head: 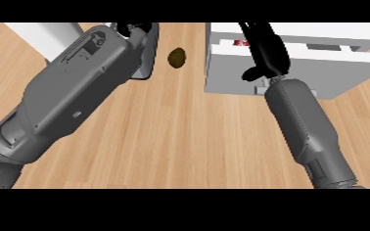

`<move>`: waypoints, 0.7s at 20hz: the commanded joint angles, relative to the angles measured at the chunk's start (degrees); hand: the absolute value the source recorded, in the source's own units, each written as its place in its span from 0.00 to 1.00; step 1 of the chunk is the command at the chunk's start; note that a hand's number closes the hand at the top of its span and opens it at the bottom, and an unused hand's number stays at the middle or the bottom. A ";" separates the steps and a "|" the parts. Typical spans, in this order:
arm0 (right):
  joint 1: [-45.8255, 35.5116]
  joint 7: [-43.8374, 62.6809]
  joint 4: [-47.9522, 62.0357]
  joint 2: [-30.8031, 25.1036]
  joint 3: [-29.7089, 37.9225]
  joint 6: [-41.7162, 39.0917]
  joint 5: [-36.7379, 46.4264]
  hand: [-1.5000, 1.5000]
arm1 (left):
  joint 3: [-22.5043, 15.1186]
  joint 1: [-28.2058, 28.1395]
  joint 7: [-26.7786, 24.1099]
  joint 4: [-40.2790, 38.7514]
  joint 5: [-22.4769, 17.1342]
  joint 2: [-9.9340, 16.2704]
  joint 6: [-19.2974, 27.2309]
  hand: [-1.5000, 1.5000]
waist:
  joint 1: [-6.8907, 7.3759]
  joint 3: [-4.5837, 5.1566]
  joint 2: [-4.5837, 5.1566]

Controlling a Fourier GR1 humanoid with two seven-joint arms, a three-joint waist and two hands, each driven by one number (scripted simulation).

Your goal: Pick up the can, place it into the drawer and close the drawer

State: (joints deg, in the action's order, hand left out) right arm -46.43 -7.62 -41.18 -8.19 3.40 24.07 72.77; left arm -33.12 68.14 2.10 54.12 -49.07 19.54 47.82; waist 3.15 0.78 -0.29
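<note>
The can shows only as a small red and white patch inside the white drawer unit at the upper right. My right hand reaches over the unit with its fingers stretched out along the can's right side and hides most of it. The thumb sticks out to the left, lower down. I cannot see the fingers wrapped round the can. My left hand is at the top, left of centre, mostly hidden behind its own big grey forearm.
A small brown oval object lies on the wooden counter between the two hands. A white block stands at the upper left behind the left forearm.
</note>
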 commanded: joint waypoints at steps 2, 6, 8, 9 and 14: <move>-3.44 -1.84 10.61 -1.61 3.34 7.51 -0.07 0.00 | 1.46 -0.97 1.23 1.98 1.04 2.64 -0.49 0.00 | -0.06 -0.88 1.25; -7.94 0.44 16.40 -0.17 4.66 11.53 0.86 0.00 | 0.57 -1.49 3.53 5.80 1.65 2.06 1.11 0.00 | 0.97 -0.90 1.32; -10.10 -2.45 18.56 -3.73 6.24 11.68 -0.24 0.00 | 0.12 -3.40 3.67 7.40 2.11 3.22 0.30 0.00 | 1.44 -0.91 1.46; -10.92 0.86 19.62 -1.45 5.79 14.58 1.33 0.00 | 1.51 -2.23 3.73 6.90 1.91 4.73 -0.48 0.00 | 2.07 -0.91 1.78; -17.15 0.15 23.87 -3.75 7.09 12.92 0.92 0.00 | 0.71 -4.40 4.69 9.52 3.29 4.97 0.52 0.00 | 1.80 -0.89 1.67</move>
State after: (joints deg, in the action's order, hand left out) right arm -58.90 -7.63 -20.74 -10.81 9.28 36.68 73.88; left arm -32.55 64.89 5.87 62.06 -46.44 23.29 48.42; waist 4.74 0.06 1.15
